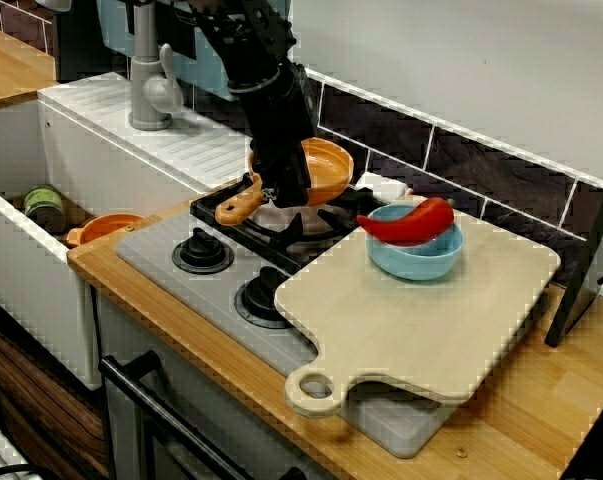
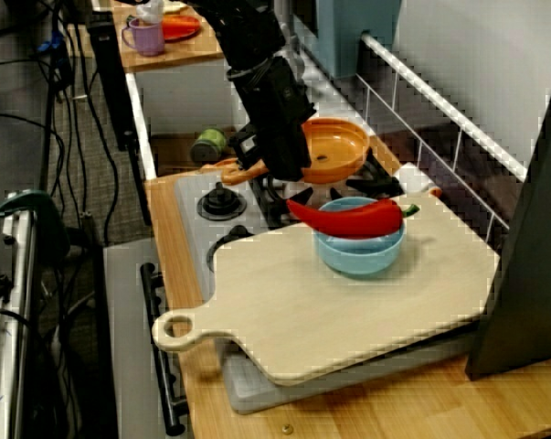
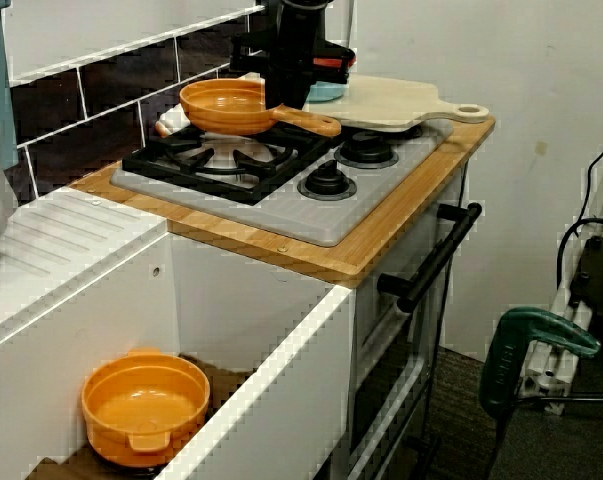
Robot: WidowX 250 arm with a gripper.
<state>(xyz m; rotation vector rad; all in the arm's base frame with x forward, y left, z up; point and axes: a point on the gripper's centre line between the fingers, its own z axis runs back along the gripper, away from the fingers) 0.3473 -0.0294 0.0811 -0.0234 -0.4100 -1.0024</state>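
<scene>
Your gripper [image 1: 278, 192] is pressed together on the orange frying pan [image 1: 326, 168], pinching its handle [image 1: 239, 206] close to where it joins the bowl. The fingers are mostly hidden under the black wrist, so read the hold from how the pan sits. In the view from the sink end, the pan looks empty, about level and just clear of the black burner grate [image 3: 216, 160] straight beneath the gripper. I judge the grasp and lift to be done, with the pan not yet resting on anything. Near the gripper, on the side away from the sink, a blue bowl [image 1: 416, 255] stands on the wooden cutting board [image 1: 421, 320] with a red chilli pepper [image 1: 411, 220] lying across its rim. On the other side and lower down, well apart from the gripper, an orange bowl [image 3: 146, 405] sits in the sink.
</scene>
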